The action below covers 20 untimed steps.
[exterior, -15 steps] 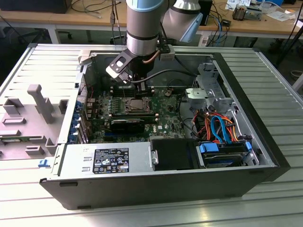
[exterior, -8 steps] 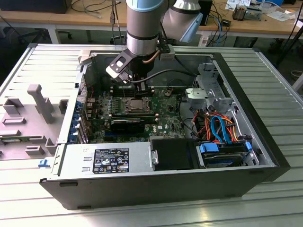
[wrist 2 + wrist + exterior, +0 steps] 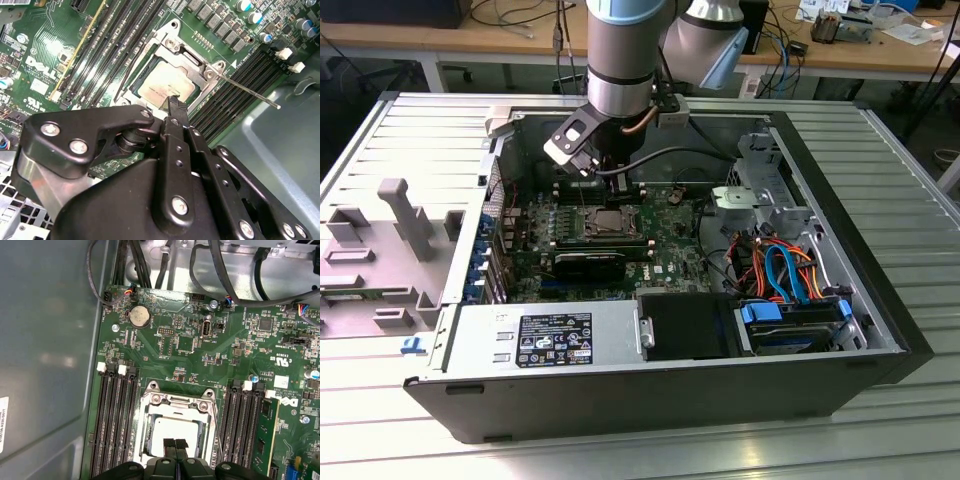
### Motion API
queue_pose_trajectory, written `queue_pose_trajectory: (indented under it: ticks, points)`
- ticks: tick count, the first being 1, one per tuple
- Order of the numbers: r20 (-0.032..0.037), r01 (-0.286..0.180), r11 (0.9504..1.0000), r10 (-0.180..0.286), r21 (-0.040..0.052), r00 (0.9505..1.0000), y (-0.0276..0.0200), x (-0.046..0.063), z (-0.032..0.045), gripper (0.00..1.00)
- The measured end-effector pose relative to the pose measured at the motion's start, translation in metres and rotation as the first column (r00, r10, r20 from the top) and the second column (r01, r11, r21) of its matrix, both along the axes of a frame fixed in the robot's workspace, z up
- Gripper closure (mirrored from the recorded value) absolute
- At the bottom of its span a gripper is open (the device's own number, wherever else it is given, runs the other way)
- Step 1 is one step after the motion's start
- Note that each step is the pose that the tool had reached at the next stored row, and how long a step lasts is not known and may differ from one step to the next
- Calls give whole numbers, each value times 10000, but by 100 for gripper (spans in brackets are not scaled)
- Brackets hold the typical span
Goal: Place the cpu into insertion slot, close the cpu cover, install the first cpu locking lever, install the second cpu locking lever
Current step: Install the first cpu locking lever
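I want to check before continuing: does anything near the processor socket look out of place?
Yes. A thin metal lever sticks out sideways from a corner of the cpu cover, reaching across the black memory slots rather than lying along the frame. The cpu looks flat under the cover.

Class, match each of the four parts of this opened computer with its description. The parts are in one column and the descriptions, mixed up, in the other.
Parts
1. cpu
2. cpu cover
3. locking lever
4. tool

Descriptions
a. thin silver rod sticking out sideways
b. black, poised just over the grey square
c. dull grey square with a metal top
d. silver frame lying around the grey square

Pairs: 1-c, 2-d, 3-a, 4-b
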State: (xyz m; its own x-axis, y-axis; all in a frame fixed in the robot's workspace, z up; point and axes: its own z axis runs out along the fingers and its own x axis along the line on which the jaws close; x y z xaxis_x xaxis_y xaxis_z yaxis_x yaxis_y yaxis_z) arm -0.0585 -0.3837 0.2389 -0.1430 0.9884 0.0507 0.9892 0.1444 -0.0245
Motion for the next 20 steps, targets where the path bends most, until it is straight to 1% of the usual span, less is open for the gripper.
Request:
queue_pose_trajectory:
  ticks: [20]
  points:
    - [0,-578,9983,578,0,9983,0,0,0,89]
